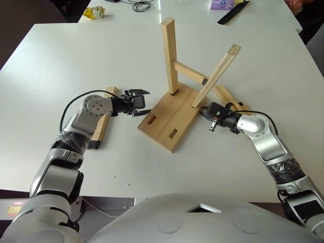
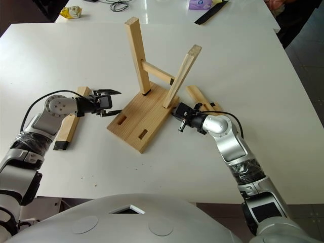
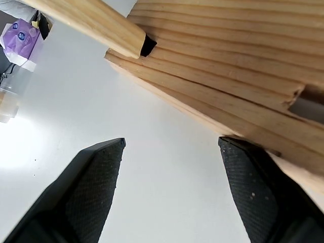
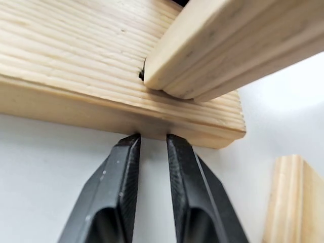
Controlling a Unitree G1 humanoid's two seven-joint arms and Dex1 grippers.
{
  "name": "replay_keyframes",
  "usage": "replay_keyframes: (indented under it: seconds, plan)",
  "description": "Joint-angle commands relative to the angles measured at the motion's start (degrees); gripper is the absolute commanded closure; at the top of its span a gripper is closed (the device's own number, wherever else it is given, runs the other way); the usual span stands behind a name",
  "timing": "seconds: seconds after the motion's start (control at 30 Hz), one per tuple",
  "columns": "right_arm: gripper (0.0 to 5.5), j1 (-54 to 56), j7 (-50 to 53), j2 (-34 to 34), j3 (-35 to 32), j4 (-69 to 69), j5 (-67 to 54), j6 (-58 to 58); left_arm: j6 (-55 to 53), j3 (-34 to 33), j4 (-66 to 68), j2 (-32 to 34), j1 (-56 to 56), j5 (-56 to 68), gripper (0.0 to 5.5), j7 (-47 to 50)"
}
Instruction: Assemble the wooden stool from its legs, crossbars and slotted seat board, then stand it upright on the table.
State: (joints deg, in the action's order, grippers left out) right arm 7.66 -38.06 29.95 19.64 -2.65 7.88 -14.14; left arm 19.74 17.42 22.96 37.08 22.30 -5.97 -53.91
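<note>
Seat board lies flat on the worktop, two legs seated at its far end, near slots vacant. Left hand is spread at its left edge. Right hand is slightly open, empty, against its right edge. Advise bracing the board squarely before seating further legs.

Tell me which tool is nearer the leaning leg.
Right. The right tool sits just beside the foot of the leaning leg; the left tool is across the seat board, at its opposite edge.
</note>
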Motion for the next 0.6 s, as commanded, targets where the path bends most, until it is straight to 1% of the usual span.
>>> replay_keyframes:
  seconds: [0.03, 0.37, 0.6]
  plan:
    - [4.55, -0.71, -0.38, -1.0, 2.13, -0.63, 1.5, -1.31, -4.72, -1.82, -8.03, 1.04, -3.59, 3.39, 2.08, -2.05]
    - [4.55, -0.43, -2.11, 0.89, 1.49, -0.41, 2.31, -0.34, -15.64, -3.05, -25.02, 0.65, -12.91, 6.49, 2.08, -1.53]
    - [4.55, -2.08, -2.81, 0.98, 2.49, -2.5, 2.64, -0.7, -18.16, -4.29, -25.98, 0.95, -12.71, 5.78, 2.08, -0.02]
